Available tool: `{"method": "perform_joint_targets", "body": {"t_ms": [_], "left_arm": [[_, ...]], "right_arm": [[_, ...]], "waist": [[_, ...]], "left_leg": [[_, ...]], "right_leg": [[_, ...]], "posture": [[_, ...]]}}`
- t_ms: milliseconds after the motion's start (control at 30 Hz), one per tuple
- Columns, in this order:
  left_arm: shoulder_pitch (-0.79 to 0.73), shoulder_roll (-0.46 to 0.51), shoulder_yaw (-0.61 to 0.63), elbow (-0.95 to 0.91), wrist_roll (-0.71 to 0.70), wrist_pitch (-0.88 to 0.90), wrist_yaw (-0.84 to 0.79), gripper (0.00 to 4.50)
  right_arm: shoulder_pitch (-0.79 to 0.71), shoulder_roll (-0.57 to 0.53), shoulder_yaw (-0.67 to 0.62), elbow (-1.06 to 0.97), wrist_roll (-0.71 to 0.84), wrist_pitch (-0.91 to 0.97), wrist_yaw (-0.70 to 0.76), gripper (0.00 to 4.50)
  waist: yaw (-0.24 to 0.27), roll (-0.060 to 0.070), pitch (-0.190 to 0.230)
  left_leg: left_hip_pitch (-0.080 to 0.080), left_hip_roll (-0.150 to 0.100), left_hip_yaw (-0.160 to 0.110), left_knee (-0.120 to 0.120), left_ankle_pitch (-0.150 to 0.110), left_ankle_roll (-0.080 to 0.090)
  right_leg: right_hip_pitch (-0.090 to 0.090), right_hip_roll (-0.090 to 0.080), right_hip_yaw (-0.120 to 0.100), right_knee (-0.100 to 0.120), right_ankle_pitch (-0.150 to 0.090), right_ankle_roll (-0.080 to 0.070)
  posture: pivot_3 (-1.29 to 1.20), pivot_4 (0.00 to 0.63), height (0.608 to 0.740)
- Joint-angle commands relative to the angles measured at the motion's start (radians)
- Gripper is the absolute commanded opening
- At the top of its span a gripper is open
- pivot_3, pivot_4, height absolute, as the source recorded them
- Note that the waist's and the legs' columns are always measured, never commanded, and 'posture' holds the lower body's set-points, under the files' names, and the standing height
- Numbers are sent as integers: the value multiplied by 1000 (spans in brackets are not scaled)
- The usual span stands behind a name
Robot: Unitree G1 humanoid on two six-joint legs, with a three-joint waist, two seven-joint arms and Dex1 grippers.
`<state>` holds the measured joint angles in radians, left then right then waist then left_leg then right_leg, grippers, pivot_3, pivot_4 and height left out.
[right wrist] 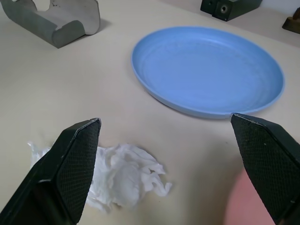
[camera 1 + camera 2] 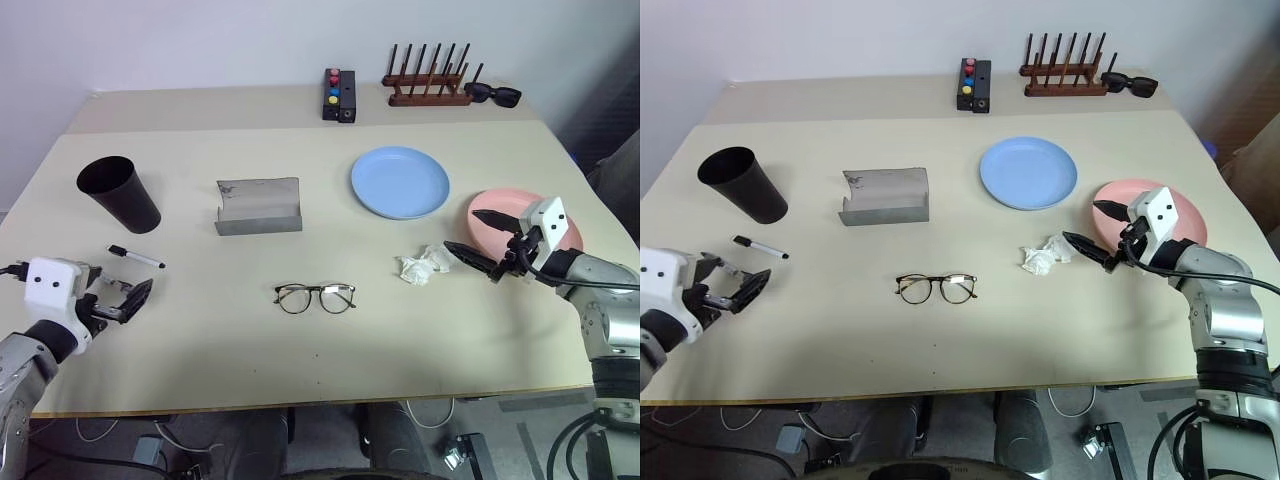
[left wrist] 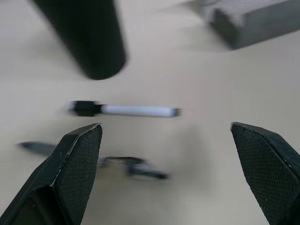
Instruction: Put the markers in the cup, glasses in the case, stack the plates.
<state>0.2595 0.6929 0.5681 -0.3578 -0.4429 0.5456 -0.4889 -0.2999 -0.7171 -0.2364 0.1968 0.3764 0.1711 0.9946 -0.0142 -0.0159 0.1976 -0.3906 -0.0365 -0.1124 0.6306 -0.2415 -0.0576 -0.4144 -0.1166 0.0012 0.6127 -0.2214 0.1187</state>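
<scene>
Glasses (image 2: 315, 297) before case (image 2: 259, 206), cup (image 2: 119, 193) left.

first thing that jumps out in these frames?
Probably the two plates at the right of the table: the light blue plate and, nearer the edge, the salmon pink plate, with the open right gripper hovering at its rim beside a crumpled white tissue. Next, the clear-lens glasses lying alone at front centre, the open grey case behind them. At the left, the black cup stands over the marker.
</scene>
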Motion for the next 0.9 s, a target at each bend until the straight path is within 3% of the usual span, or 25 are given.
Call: {"method": "perform_joint_targets", "body": {"t_ms": [33,267,600,900], "left_arm": [[10,38,34,4,28,5,-13,4464],[-59,64,82,29,-33,204,26,4464],[-111,-5,88,-29,-23,362,167,4464],[-284,-122,51,-27,27,471,395,4464]], "right_arm": [[-25,1,1,-52,20,20,-8,4500],[-42,15,38,-215,52,116,-38,4500],[-74,51,97,-312,77,219,-83,4500],[-83,85,123,-313,79,225,-86,4500]], "waist": [[0,0,0],[0,0,0],[1,0,0],[3,-1,-1]], "left_leg": [[0,0,0,0,0,0],[0,0,0,0,0,0],[0,0,0,0,0,0],[0,0,-1,0,0,0]], "right_leg": [[0,0,0,0,0,0],[-1,0,0,0,0,0],[-1,0,0,0,0,0],[0,0,0,0,0,1]], "posture": [[0,150,734],[0,150,734],[0,150,734],[0,150,734]]}}
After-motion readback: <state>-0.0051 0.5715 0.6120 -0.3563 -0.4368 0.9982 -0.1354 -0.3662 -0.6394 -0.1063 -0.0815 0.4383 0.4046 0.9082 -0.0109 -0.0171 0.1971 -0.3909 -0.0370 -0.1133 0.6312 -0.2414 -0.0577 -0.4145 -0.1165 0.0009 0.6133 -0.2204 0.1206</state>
